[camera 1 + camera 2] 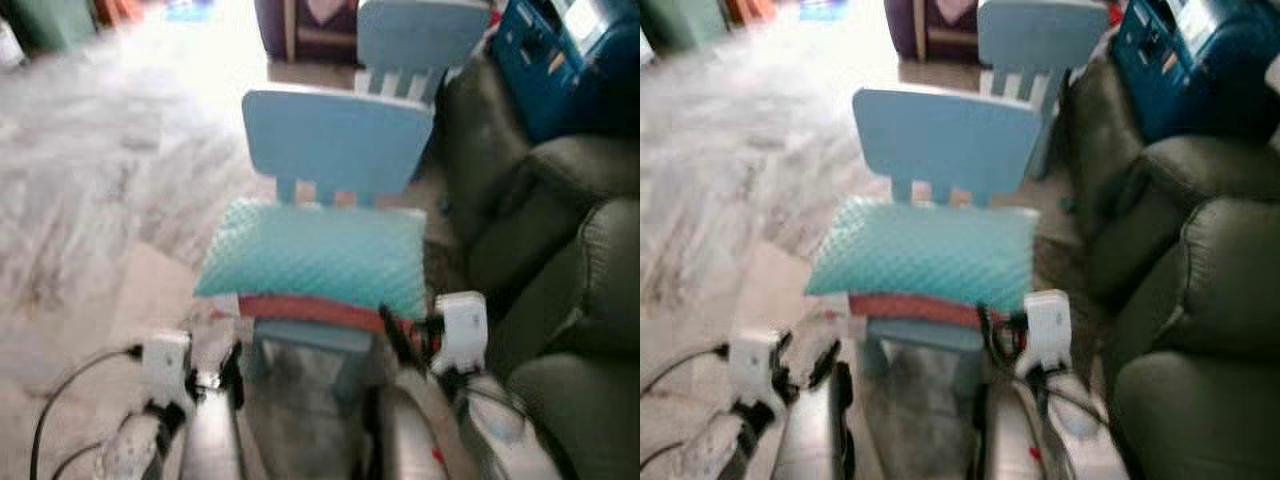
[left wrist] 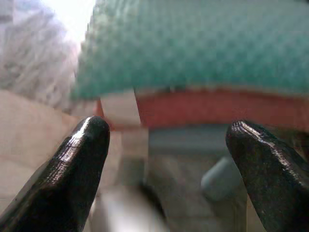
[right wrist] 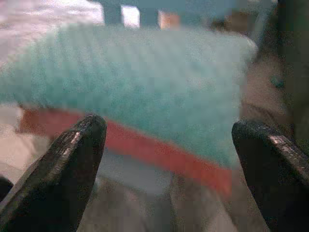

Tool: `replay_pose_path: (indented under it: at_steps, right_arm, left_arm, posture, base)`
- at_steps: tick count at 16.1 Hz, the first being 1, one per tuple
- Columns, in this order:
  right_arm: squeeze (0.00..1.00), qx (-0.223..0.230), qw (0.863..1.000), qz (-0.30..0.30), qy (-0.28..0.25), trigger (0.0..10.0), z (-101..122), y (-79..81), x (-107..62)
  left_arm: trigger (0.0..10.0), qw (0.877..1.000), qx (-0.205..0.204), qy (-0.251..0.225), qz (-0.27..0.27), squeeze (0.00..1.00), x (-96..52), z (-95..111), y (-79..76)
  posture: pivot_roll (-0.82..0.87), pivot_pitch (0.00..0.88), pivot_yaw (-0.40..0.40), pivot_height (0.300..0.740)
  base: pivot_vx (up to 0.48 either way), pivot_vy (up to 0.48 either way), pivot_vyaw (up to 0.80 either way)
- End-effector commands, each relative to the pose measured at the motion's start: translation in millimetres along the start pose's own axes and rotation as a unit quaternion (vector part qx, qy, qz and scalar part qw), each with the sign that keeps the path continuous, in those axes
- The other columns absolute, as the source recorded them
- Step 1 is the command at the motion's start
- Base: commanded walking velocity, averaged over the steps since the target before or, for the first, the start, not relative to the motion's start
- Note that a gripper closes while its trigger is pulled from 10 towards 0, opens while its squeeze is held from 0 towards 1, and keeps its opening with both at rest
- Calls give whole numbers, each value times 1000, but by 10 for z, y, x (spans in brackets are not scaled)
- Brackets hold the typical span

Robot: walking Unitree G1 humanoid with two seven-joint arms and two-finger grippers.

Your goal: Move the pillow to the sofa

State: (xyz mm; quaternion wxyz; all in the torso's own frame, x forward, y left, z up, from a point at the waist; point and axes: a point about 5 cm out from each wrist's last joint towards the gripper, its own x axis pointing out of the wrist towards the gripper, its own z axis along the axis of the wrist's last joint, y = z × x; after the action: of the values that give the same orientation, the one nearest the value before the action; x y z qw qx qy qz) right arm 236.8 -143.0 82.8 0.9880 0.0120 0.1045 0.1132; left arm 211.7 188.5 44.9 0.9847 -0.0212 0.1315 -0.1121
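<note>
No writing or label is being shown clearly enough to be read; the frames are blurred. A teal pillow point(image 1: 315, 255) is lying across the seat of a small light-blue chair point(image 1: 335, 140), on top of a red cushion point(image 1: 310, 308). A second blue chair point(image 1: 420, 40) is standing behind it. A dark green sofa point(image 1: 570, 270) is sitting just to the right of the chairs. The floor point(image 1: 90, 170) is being lit brightly and looks like pale marbled tile. The left gripper point(image 2: 164, 169) and right gripper point(image 3: 166, 169) are being held wide apart and empty, near the pillow's front edge.
</note>
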Motion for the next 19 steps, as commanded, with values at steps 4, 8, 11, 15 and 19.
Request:
replay_pose_path:
  at_steps: [4, 8, 11, 15, 19]
  right_arm:
    - [0, -1, 1000, 0, -6, 10000, 36, -10, -9]
    - [0, -2, 1000, 0, -5, 10000, 31, -21, -10]
    - [0, -3, 1000, 0, -5, 10000, 36, -27, 2]
    - [0, -8, 1000, -5, -28, 10000, 194, -123, 125]
    - [0, -1, 998, 1, -55, 10000, 434, -232, 283]
  left_arm:
    - [10000, 1000, 14, -14, 2, 0, 22, 97, 26]
    - [10000, 1000, 13, -14, 6, 0, 22, 92, 29]
    - [10000, 999, 18, -17, 22, 0, 41, 124, 104]
    - [10000, 996, 38, -34, 73, 0, 170, 314, 488]
    - [10000, 988, 44, -56, 138, 0, 344, 584, 917]
  posture:
    - [-20, 196, -75, 555]
    - [-21, 197, -76, 555]
    - [-20, 200, -77, 555]
    - [-21, 208, -83, 555]
    - [-34, 227, -81, 555]
  base:
    - [0, 0, 0]
    - [0, 0, 0]
    - [0, 0, 0]
    - [0, 0, 0]
    - [0, 0, 0]
